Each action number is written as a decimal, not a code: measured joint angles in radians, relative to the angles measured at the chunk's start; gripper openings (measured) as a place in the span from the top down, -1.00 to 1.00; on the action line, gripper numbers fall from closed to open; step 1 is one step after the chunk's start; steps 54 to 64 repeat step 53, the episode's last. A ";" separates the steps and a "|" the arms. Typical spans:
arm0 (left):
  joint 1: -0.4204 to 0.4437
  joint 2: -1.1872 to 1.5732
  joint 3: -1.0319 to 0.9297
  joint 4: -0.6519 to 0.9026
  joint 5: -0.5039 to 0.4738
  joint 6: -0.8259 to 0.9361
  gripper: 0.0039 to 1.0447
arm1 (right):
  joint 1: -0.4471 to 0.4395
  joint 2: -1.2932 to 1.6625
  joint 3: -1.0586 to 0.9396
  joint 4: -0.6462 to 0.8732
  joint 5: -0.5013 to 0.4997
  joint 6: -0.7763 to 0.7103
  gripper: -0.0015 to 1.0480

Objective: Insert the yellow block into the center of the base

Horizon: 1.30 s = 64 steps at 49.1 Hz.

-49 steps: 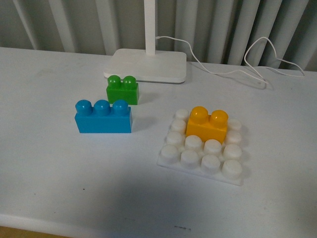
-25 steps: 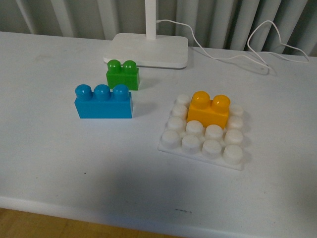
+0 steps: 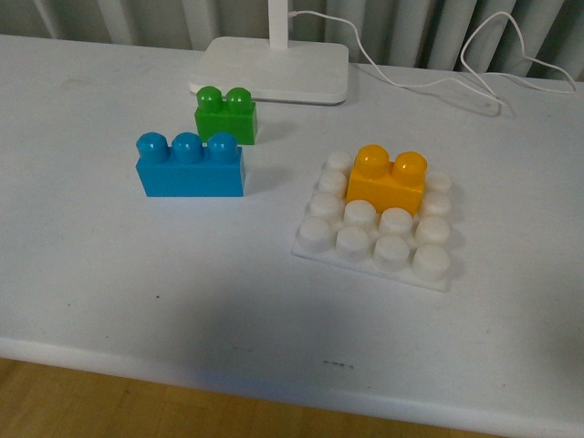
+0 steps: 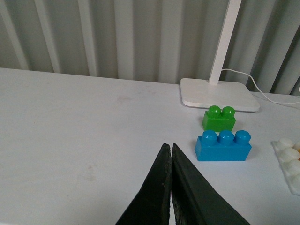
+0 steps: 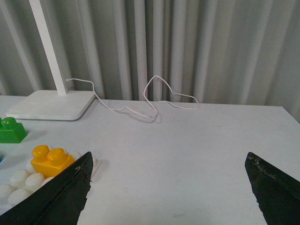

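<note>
Yellow block (image 3: 388, 181) is being seen seated on the base (image 3: 374, 231), across the 2 middle columns, toward the far rows. Left claw (image 4: 170, 159) is being kept closed, empty. Right claw (image 5: 168, 187) is being held wide open, empty. Insertion is being judged done; only a seating check is being called for.

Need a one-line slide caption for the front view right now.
Yellow block seated on the white studded base; blue brick and green brick sit apart.

lamp (image 3: 274, 64): pole cut off | base (image 4: 288, 159): fully in frame
</note>
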 joint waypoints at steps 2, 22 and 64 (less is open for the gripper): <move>0.000 0.000 0.000 0.000 0.000 -0.002 0.85 | 0.000 0.000 0.000 0.000 0.000 0.000 -0.82; 0.000 0.000 0.000 0.000 0.000 -0.002 -0.81 | 0.000 0.000 0.000 0.000 0.000 0.000 -0.82; 0.000 0.000 0.000 0.000 0.000 -0.002 -0.89 | 0.000 0.000 0.000 0.000 0.000 0.000 -0.82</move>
